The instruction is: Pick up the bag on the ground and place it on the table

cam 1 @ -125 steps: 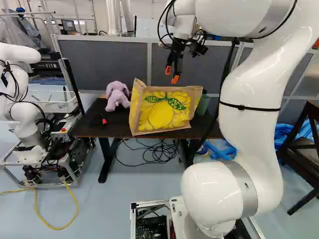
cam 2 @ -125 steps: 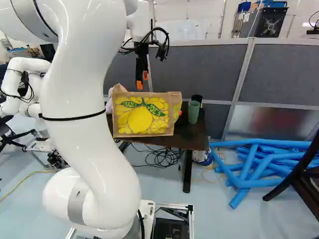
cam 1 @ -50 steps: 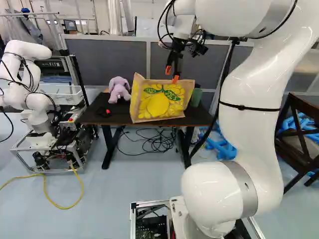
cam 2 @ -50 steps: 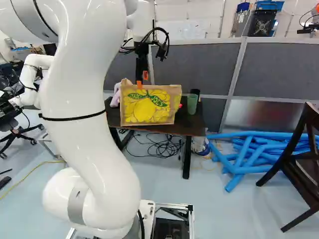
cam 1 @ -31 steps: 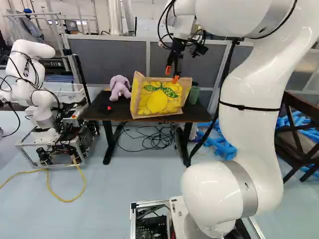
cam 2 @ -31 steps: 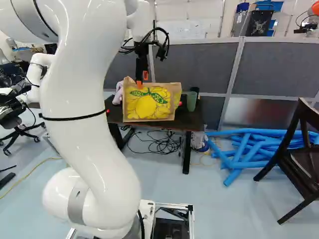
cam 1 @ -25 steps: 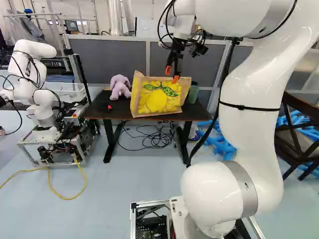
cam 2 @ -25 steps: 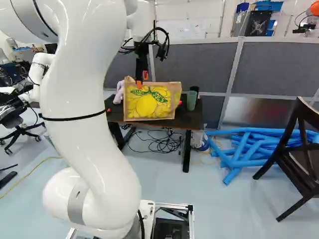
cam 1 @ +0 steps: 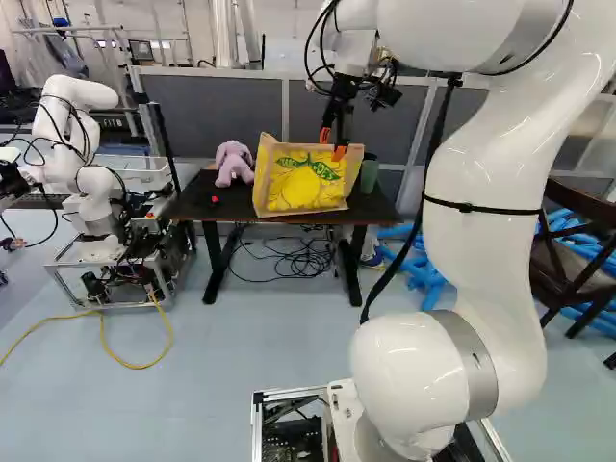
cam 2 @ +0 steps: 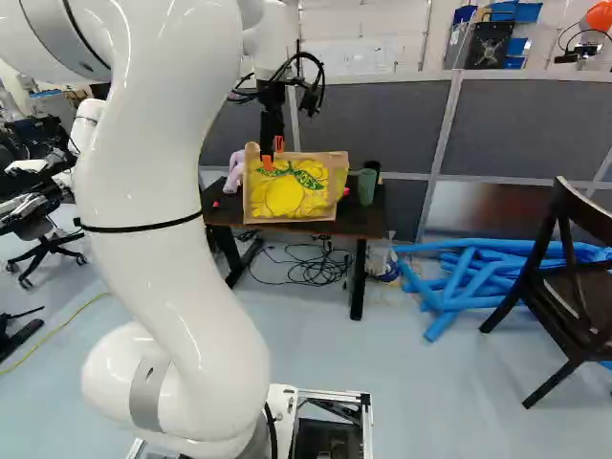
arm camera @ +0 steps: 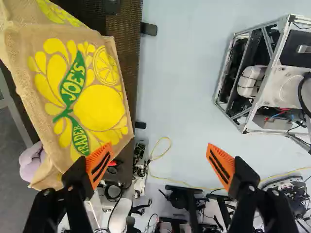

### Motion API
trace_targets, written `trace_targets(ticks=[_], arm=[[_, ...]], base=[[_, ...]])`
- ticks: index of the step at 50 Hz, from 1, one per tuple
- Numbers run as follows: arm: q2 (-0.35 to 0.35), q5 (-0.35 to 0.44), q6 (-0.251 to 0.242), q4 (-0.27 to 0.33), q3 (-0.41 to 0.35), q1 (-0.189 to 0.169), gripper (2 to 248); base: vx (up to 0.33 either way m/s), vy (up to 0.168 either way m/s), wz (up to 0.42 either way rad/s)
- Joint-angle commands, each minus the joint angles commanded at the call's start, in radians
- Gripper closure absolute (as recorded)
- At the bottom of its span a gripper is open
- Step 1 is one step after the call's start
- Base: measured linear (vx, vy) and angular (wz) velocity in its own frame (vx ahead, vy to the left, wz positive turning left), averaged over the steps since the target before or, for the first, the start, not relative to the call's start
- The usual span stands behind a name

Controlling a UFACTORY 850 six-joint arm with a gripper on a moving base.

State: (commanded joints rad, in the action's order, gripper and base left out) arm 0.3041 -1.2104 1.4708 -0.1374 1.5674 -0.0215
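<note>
Bag just by the claw, store name on its side panel. "TRADER" on the green leaf nearer the claw, "JOE'S" on the other green leaf, farther ahead of it. Yellow caps on both, easy read from here.

Bag cut off in wrist view, plush toy partly hidden.

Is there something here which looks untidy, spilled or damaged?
Mildly untidy: black cables lie tangled on the floor under the table, and blue tubes lie crisscrossed at the right of the right base view. I see no spill or damage; the bag stands on the table.
</note>
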Motion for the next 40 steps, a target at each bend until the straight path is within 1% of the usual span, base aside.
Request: trace_targets(ticks=[22,40], arm=[[0.000,0.000,0.000,0.000,0.000,0.000,3],[0.000,0.000,0.000,0.000,0.000,0.000,3]], base=[[-0.094,-0.003,0.006],[0.002,0.000,0.000]])
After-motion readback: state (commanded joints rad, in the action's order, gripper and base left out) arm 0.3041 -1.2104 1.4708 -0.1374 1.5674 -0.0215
